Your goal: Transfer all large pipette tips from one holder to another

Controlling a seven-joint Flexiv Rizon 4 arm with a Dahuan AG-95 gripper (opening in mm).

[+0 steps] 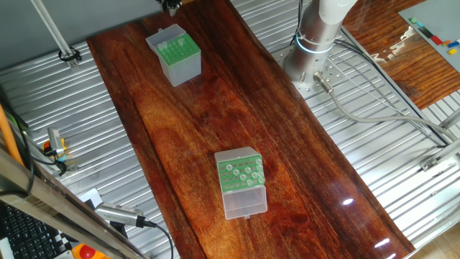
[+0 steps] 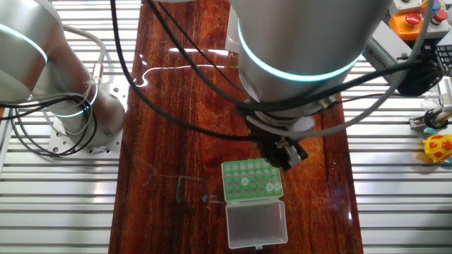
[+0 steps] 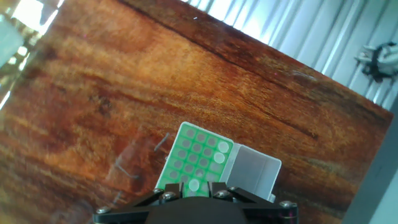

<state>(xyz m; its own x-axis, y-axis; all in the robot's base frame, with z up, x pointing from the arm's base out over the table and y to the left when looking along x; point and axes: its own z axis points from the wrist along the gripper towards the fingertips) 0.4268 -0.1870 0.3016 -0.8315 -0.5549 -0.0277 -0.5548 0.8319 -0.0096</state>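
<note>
The low green holder [image 1: 241, 173] lies near the front of the wooden board [image 1: 215, 108], its clear lid [image 1: 245, 201] folded open toward the camera. Several pale large pipette tips [image 1: 251, 173] stand in its holes. The taller translucent box [image 1: 175, 54] with a green top insert stands at the far end. My gripper [image 1: 171, 6] hangs high, just inside the top edge. The other fixed view puts the gripper [image 2: 286, 154] above the taller box. In the hand view the gripper [image 3: 194, 190] is slightly open over the taller box, and one tip [image 3: 194, 185] shows through the gap.
The arm's base [image 1: 316, 43] and its cables [image 1: 374, 108] sit on ribbed metal to the right of the board. A second wooden panel [image 1: 410, 57] lies at the far right. Connectors [image 1: 57, 151] and a yellow toy [image 2: 439, 148] lie off the board's sides.
</note>
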